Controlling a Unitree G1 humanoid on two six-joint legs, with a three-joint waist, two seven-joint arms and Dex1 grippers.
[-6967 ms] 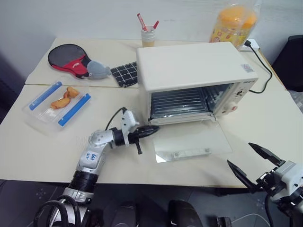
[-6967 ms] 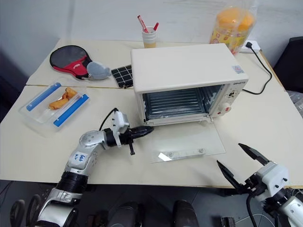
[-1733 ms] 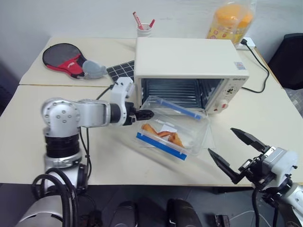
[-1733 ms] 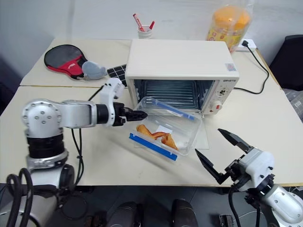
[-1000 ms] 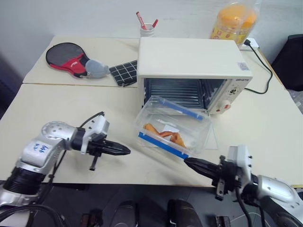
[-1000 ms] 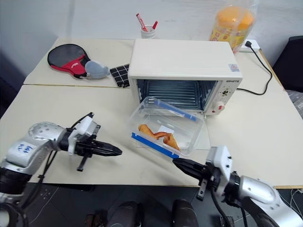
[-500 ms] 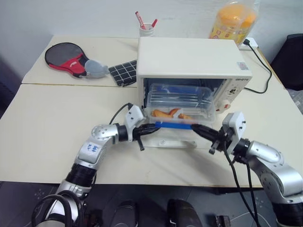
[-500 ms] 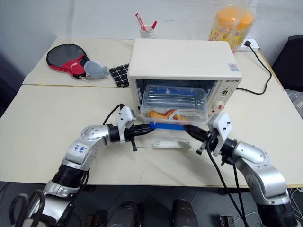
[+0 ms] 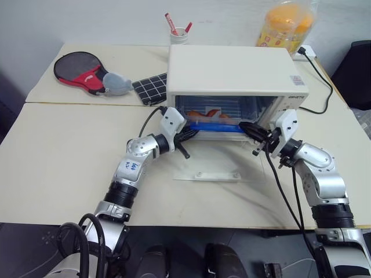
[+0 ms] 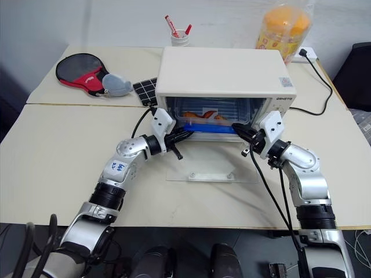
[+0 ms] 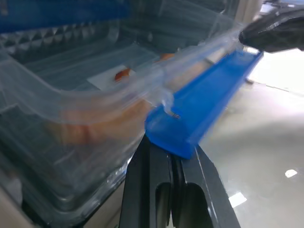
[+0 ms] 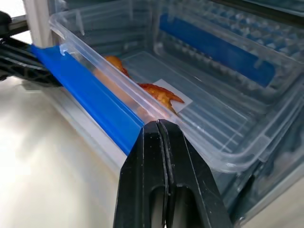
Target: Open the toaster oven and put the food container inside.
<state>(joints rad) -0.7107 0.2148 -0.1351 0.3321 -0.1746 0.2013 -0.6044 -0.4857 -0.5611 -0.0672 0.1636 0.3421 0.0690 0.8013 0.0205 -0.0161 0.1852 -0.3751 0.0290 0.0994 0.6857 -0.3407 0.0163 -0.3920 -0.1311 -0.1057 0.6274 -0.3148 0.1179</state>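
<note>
The cream-white toaster oven stands mid-table with its glass door folded down flat on the table. The food container, clear with a blue clip along its front and orange-brown pieces inside, rests on the wire rack within the oven. My left gripper is shut, its tip against the left end of the blue clip. My right gripper is shut too, its tip touching the container's front rim at the right end. Both point level into the oven mouth.
A table tennis paddle, a grey object and a black checked cloth lie at the back left. A cup of pens and a tall orange snack jar stand behind the oven. A black cord runs at the right.
Both shut grippers have moved forward toward the oven, and the container has slid from the oven's mouth deeper onto the rack.
</note>
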